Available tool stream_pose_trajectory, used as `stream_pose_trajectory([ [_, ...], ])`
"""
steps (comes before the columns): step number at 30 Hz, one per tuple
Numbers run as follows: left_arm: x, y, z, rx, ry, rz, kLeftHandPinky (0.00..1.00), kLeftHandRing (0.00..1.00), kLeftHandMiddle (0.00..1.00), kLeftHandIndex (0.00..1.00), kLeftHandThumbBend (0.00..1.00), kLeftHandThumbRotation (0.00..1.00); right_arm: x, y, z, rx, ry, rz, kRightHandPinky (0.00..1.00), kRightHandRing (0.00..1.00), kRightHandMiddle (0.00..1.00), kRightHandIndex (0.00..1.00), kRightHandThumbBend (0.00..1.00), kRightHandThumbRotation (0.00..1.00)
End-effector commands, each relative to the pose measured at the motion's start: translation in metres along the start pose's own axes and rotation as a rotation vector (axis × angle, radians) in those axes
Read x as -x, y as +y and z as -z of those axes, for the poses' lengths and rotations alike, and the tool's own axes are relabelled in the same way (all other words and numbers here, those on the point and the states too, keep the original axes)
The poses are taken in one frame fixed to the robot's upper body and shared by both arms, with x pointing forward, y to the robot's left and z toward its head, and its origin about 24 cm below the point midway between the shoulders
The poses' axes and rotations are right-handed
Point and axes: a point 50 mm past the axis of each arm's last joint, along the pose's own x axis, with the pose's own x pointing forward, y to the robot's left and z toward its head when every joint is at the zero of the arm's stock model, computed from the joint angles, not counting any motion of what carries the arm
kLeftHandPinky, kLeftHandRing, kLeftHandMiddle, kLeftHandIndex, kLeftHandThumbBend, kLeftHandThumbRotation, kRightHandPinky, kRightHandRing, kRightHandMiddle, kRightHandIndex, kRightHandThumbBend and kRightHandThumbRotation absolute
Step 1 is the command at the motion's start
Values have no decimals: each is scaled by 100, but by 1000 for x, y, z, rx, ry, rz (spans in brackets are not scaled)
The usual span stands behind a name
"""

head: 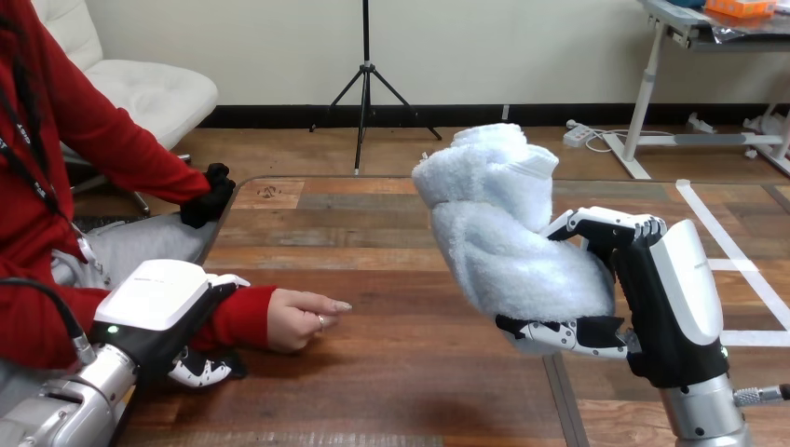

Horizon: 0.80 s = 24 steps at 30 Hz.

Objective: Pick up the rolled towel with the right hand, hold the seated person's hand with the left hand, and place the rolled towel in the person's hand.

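My right hand (666, 298) is raised over the right half of the table, shut on the white rolled towel (503, 223). The towel stands nearly upright, with the fingers over its right side and the thumb under its lower end. At the lower left, my left hand (163, 298) is on the red sleeve at the person's wrist (244, 317), fingers over it and thumb beneath it. The person's hand (300, 321) rests on the wooden table (391, 372), loosely curled and pointing right, well left of the towel.
The person's other hand, in a black glove (210, 196), rests at the table's far left corner. White tape lines (736, 265) cross the table's right part. A dark seam (559, 396) runs through the tabletop below the towel.
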Motion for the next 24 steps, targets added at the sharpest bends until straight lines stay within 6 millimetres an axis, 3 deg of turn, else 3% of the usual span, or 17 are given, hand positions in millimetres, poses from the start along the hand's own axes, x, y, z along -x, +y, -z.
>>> stream_pose_trajectory([
  [1, -13, 17, -4, -10, -20, -49, 61, 64, 68, 71, 100, 11, -22, -18, -9, -7, -82, 128, 5, 9, 12, 11, 72, 0],
  [11, -13, 20, -5, 20, -27, -70, 52, 55, 59, 62, 100, 3, -23, -19, -9, -4, -84, 131, 5, 9, 12, 11, 72, 0],
  [24, -13, 23, -6, 28, -36, -97, 41, 44, 49, 52, 100, 0, -24, -20, -9, -8, -81, 131, 5, 8, 12, 11, 71, 0],
])
